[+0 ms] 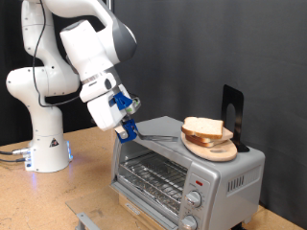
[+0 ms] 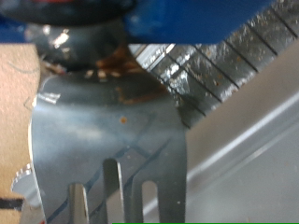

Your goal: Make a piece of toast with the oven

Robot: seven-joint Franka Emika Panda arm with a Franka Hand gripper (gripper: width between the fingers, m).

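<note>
Two pieces of toast, pale with a tan crust, lie on a round wooden plate on top of the silver oven. The oven's glass door is folded down open, with the wire rack behind it and two knobs at the exterior view's right. My gripper, with blue fingers, hangs over the oven's left top corner and is shut on a metal slotted spatula. The spatula reaches right toward the plate. In the wrist view the spatula fills much of the picture, blade out, held by my gripper, with the oven behind.
A black stand rises behind the plate on the oven top. The arm's white base stands on the wooden table at the exterior view's left, with cables beside it. A grey object lies at the bottom edge.
</note>
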